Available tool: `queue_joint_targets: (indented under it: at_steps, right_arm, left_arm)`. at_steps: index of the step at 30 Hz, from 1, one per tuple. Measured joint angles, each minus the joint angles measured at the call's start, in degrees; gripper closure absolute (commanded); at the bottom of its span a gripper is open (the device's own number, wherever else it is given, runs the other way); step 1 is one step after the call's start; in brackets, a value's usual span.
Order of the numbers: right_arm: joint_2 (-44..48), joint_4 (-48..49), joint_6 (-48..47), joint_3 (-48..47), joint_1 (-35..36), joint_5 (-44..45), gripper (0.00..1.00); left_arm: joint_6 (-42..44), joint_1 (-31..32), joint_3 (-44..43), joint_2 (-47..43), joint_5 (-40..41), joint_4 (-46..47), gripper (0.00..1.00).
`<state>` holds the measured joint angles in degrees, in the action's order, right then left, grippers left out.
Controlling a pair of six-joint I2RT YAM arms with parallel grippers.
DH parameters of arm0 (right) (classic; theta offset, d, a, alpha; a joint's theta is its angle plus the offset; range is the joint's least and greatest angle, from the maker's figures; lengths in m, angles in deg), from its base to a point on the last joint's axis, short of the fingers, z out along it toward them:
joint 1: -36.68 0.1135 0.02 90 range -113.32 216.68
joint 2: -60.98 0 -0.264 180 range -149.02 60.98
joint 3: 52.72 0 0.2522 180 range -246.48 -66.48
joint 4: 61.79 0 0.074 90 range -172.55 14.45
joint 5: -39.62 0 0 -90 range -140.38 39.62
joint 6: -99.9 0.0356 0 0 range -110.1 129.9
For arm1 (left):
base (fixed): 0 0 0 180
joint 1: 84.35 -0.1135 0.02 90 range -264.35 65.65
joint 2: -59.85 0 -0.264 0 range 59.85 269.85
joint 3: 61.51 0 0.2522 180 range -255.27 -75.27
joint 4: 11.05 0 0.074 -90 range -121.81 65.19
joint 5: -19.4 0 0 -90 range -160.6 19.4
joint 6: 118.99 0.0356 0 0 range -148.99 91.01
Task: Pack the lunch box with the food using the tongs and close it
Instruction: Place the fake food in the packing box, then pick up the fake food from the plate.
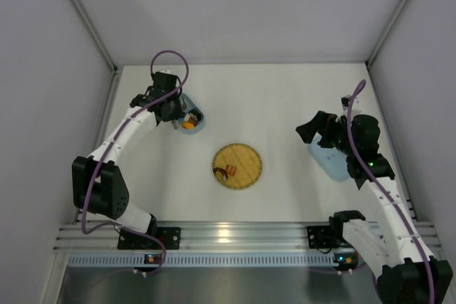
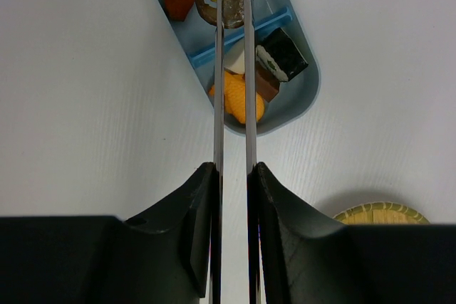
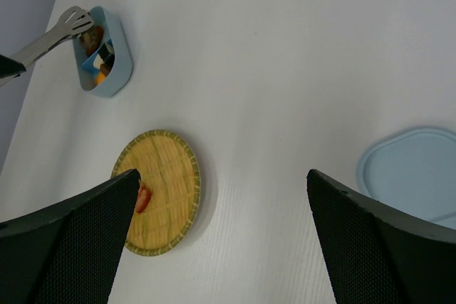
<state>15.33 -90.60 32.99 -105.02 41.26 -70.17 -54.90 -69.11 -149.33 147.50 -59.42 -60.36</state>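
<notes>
Tongs (image 2: 216,119) check from the remote desk: one pair, and the left gripper (image 2: 234,172) is clamped on them. Its two black fingers (image 2: 192,211) squeeze the two silver arms nearly parallel. The tips reach over the one lunch box (image 2: 303,97), which sits open on the far left of the table (image 1: 285,90).

One blue divider (image 2: 206,51) splits the box into two compartments. Inside I count two orange pieces (image 2: 239,97), one in each compartment. There's also one brown piece (image 2: 229,5) right at the tong tips. I honestly can't tell if it's pinched or just lying there. One white cube (image 2: 281,55) with a dark top sits in the near compartment with a small brown chunk against it.

One round yellow plate (image 1: 238,166) is in the middle of the table, well apart from the box. From the right wrist I see one red piece (image 3: 144,197) on it, half hidden behind a finger. From above it's a reddish smudge, so one or two, can't say.

The right gripper (image 3: 222,176) has its jaws spread wide with nothing between them, hanging above the table. The one lid (image 3: 413,172) lies flat on the right side, just beside it, not on the box.
</notes>
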Motion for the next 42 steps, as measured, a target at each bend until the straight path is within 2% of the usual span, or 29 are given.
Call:
queue_joint_targets:
  at_steps: [7,9,22,25,31,36,42]
  right_arm:
    - [0.00,0.02,0.00,0.00,0.00,0.00,0.00]
    - [0.00,0.02,0.00,0.02,0.00,0.00,0.01]
    - [0.00,0.00,0.00,0.02,0.00,0.00,0.00]
    - [0.00,0.02,0.00,0.02,0.00,0.02,0.01]
    - [0.00,0.02,0.00,0.02,0.00,0.02,0.00]
    - [0.00,0.02,0.00,0.02,0.00,0.02,0.00]
    - [0.42,-0.02,0.00,0.02,0.00,0.02,0.00]
  left_arm:
    - [-0.33,-0.57,0.00,0.26,-0.02,0.11,0.57]
    - [-0.35,-0.59,0.00,0.26,-0.07,0.17,0.51]
    - [-0.22,0.66,0.00,-1.92,-4.72,0.96,0.51]
    - [0.37,5.27,0.00,-4.98,-4.72,0.74,0.51]
    - [0.52,21.22,0.74,-11.21,-2.69,-0.74,0.51]
    - [-0.48,28.59,3.78,-16.98,-0.83,-5.11,0.51]
    - [-2.16,37.16,4.90,-19.63,0.96,-11.28,0.51]
